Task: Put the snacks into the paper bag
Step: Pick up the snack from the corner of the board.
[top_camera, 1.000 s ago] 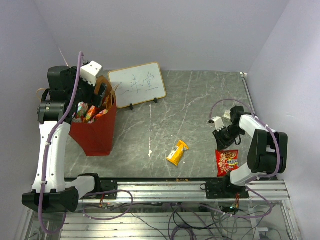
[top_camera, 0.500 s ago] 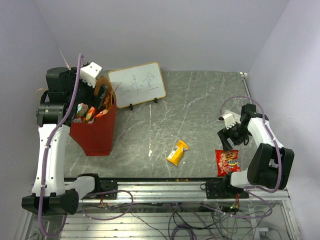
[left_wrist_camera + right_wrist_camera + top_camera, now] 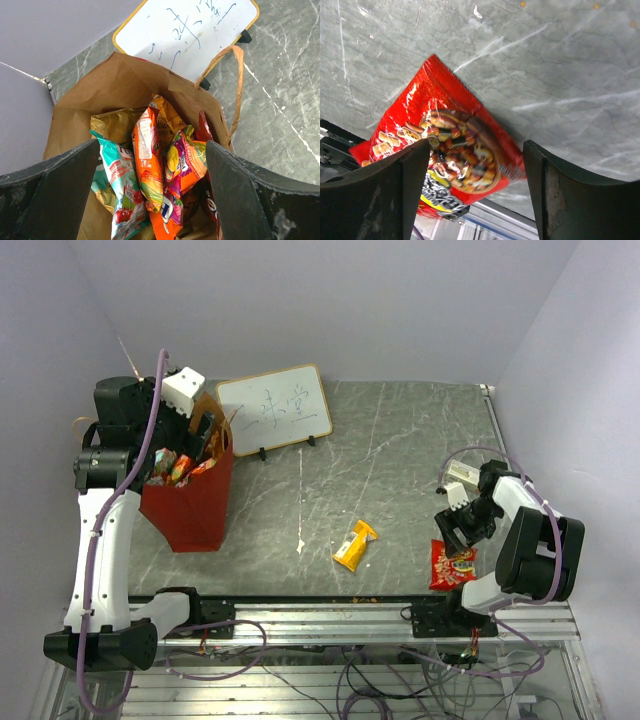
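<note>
One grey marbled table carried a tall red paper bag with a brown kraft lining at its left, stuffed with colourful snack packets. The left gripper hung over the bag's mouth, fingers spread wide and empty. The right gripper, its fingers also wide apart and holding nothing, hovered over a red crinkly snack packet at the front right edge. A smaller yellow packet lay mid-table.

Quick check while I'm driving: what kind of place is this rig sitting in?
Most likely a lab test cell, not a shop or kitchen: plain lavender walls box in a grey stone-look table, a bare aluminium rail runs along its near edge, and loose cables hang below it.
</note>
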`<state>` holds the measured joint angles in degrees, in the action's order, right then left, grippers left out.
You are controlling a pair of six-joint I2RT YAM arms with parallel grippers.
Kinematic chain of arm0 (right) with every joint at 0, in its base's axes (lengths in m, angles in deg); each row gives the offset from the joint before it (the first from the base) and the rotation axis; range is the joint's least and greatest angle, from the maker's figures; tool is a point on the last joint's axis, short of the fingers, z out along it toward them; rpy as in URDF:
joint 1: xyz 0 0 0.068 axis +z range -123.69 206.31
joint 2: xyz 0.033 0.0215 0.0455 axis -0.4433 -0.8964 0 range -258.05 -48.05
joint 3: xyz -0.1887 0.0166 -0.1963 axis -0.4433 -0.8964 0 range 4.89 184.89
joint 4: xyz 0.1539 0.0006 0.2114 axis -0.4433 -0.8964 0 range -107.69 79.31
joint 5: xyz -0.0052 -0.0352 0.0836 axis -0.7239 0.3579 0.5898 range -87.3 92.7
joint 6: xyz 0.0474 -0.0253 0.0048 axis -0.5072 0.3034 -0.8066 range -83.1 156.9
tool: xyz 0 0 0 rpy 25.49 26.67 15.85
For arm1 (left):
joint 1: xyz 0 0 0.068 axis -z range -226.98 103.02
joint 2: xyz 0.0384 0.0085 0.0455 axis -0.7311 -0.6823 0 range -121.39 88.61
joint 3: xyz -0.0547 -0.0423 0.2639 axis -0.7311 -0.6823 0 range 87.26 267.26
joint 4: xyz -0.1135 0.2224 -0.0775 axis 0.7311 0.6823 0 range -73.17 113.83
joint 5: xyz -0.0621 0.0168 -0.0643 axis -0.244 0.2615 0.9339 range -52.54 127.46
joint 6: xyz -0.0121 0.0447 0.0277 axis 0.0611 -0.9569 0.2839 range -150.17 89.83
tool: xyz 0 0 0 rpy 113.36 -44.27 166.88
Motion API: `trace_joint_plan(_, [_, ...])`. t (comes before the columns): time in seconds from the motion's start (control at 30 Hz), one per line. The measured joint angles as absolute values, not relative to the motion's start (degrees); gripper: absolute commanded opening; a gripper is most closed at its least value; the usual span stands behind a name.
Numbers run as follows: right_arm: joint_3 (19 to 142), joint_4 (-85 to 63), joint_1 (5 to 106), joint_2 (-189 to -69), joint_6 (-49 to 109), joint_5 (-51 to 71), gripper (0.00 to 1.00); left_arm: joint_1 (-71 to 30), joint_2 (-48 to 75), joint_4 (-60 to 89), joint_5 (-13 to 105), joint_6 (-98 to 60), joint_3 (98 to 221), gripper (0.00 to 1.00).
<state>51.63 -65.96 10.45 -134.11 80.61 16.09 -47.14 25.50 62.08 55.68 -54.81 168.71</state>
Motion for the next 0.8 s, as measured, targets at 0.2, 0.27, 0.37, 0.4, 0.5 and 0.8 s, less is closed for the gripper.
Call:
trace_joint_plan(0.2, [52.35, -66.16, 10.28, -136.89, 81.04, 18.62, 0.43, -47.14, 25.5, 62.28, 55.65, -54.85, 168.73, 0.97])
trace_joint_plan(0.27, [52.55, -66.16, 10.26, -137.46, 81.31, 19.67, 0.34, -47.14, 25.5, 62.45, 55.68, -54.85, 168.73, 0.97])
trace_joint_plan(0.37, [52.68, -66.31, 10.26, -138.46, 81.81, 21.49, 0.21, -46.38, 25.28, 62.72, 55.68, -54.85, 169.08, 0.97])
trace_joint_plan(0.4, [52.7, -66.42, 10.26, -138.79, 81.92, 22.08, 0.18, -46.05, 25.22, 62.72, 55.68, -54.85, 169.19, 0.96])
trace_joint_plan(0.5, [52.83, -67.23, 10.26, -139.38, 82.71, 23.67, 0.04, -45.53, 25.06, 62.74, 55.7, -54.83, 169.37, 0.96])
trace_joint_plan(0.8, [53.62, -69.83, 10.26, -139.84, 85.85, 27.63, 0.0, -45.26, 25.04, 62.8, 55.7, -54.83, 169.39, 0.96])
